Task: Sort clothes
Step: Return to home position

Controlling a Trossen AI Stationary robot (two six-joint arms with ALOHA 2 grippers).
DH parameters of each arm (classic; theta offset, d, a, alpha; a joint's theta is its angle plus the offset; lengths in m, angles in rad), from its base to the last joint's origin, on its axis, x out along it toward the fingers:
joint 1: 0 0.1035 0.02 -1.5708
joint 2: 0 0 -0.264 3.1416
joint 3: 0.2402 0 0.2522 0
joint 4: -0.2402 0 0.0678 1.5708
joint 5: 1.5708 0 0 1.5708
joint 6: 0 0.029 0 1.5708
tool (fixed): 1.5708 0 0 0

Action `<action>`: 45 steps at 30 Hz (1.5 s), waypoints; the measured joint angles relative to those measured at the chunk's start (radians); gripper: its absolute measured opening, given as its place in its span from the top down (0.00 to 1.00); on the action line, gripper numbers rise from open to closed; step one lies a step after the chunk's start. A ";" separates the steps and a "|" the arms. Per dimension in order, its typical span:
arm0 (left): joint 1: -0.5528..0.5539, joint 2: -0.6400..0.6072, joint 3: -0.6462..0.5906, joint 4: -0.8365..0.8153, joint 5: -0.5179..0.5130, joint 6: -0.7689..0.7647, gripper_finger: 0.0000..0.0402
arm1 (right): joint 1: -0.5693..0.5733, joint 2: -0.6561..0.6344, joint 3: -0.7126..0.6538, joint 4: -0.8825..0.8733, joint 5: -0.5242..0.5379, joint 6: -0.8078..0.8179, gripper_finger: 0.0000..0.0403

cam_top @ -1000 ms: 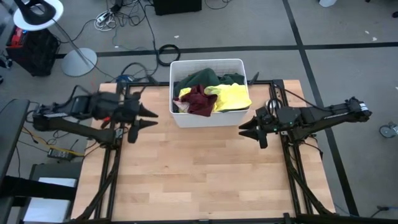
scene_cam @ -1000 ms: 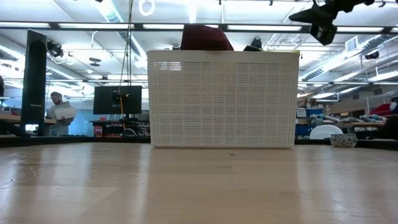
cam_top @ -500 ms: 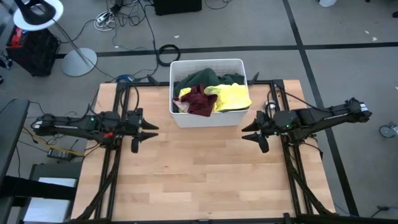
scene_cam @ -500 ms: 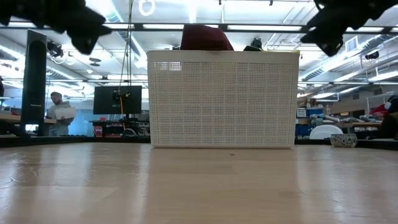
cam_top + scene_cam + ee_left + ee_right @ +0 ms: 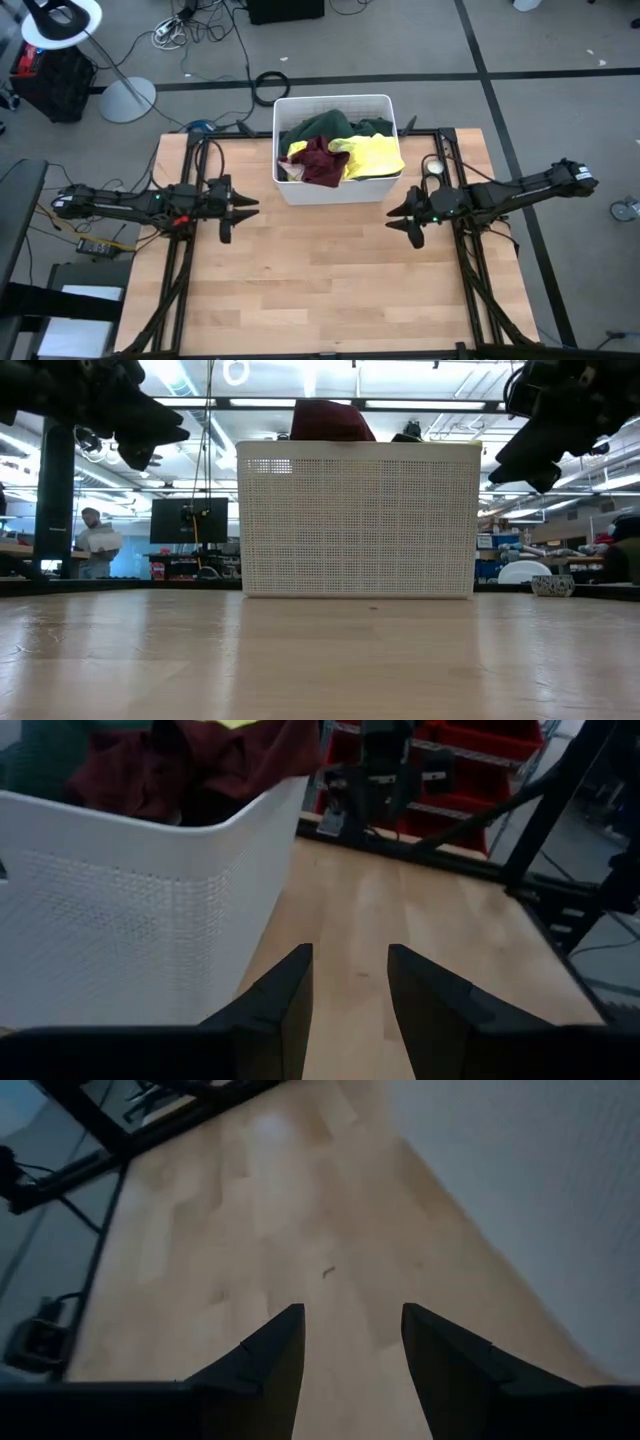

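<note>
Flanking tub point(image 5: 335, 192), left gripper point(image 5: 240, 210), right gripper point(image 5: 402, 218) parted, empty; yellow piece point(image 5: 375, 155) hidden from low view.

Left arm point(image 5: 120, 203) and right arm point(image 5: 520, 188) lay stretched inward, level. Left gripper point(image 5: 242, 208) and right gripper point(image 5: 400, 217) faced each other, well apart, fingers spread.

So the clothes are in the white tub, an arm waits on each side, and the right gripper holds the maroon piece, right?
No. The right gripper is open and empty, like the left gripper; the maroon piece lies in the white tub with the other clothes, as the high view shows. The rest is right.
</note>
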 joint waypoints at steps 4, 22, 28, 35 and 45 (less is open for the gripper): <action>0.000 0.000 0.000 -0.011 -0.021 0.049 0.66 | 0.000 0.000 -0.017 0.069 0.056 -0.106 0.58; 0.000 0.000 0.000 -0.032 -0.052 0.080 0.66 | 0.000 -0.004 -0.362 0.692 0.069 -0.110 0.58; 0.000 0.000 -0.019 0.000 -0.051 0.081 0.66 | 0.000 -0.022 -0.368 0.687 0.092 -0.138 0.58; 0.000 -0.001 -0.150 0.274 -0.043 0.061 0.66 | 0.000 -0.198 -0.368 0.518 0.114 -0.159 0.58; 0.000 -0.001 -0.196 0.314 -0.042 0.053 0.66 | 0.000 -0.604 -0.366 0.184 0.200 -0.218 0.58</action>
